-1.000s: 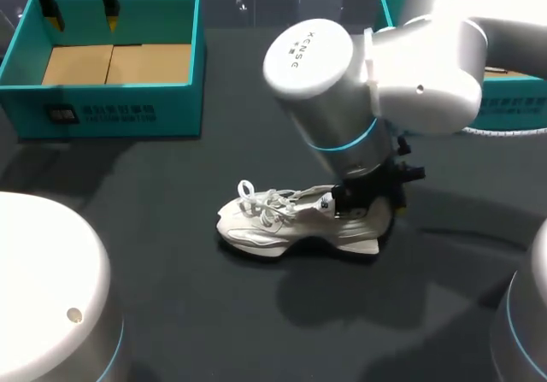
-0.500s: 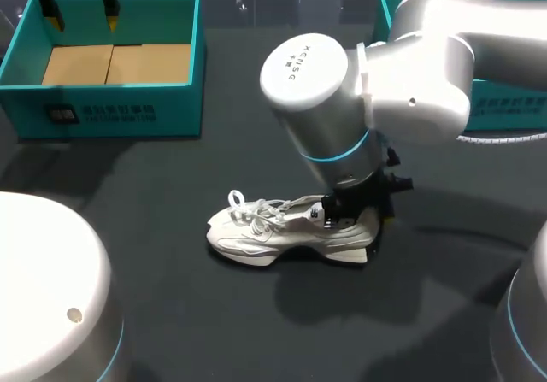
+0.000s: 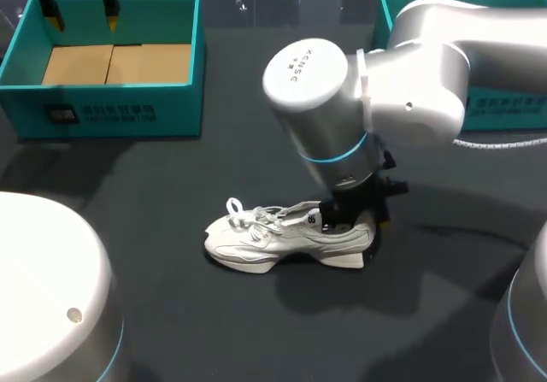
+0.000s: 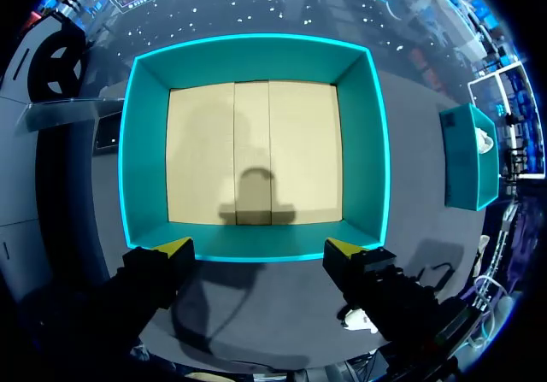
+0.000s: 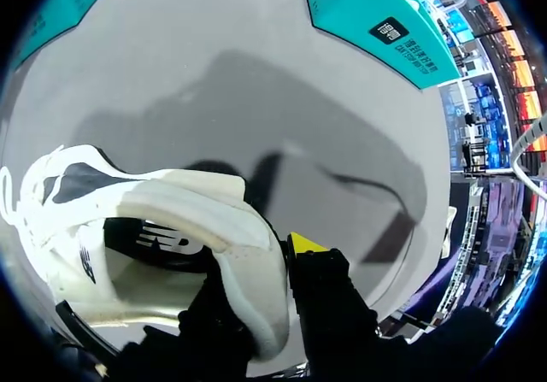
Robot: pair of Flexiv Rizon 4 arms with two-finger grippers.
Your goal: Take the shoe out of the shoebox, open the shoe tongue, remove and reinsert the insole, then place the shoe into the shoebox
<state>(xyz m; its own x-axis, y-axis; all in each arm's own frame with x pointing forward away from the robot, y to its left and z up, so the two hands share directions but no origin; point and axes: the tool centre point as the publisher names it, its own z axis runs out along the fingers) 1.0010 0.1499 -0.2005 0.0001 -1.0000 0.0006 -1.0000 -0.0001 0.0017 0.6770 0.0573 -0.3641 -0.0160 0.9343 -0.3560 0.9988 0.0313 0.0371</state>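
Firmly pinching the shoe's (image 3: pixel 256 238) heel (image 5: pixel 249 228), right gripper (image 3: pixel 355 216) should pin it flat; left gripper (image 4: pixel 258 247), open above far-left box (image 3: pixel 111 108), tackles tongue (image 3: pixel 289 214).

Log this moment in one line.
shoe: on table, outside shoebox | right end effector: shut on shoe heel | left end effector: open above shoebox

Shoe (image 3: pixel 286 232): off-white upper, white laces, black insole with a white logo.
Shoebox (image 3: pixel 184 100): teal walls, tan cardboard floor, small black-and-white label on the front.
Second box (image 3: pixel 508 113): same teal.
Counter (image 3: pixel 171 314): plain dark grey.
Right arm (image 3: pixel 410 74): glossy white, cyan ring.
Left pincer (image 4: pixel 258 247) and right pincer (image 5: pixel 273 262): black, yellow tips.
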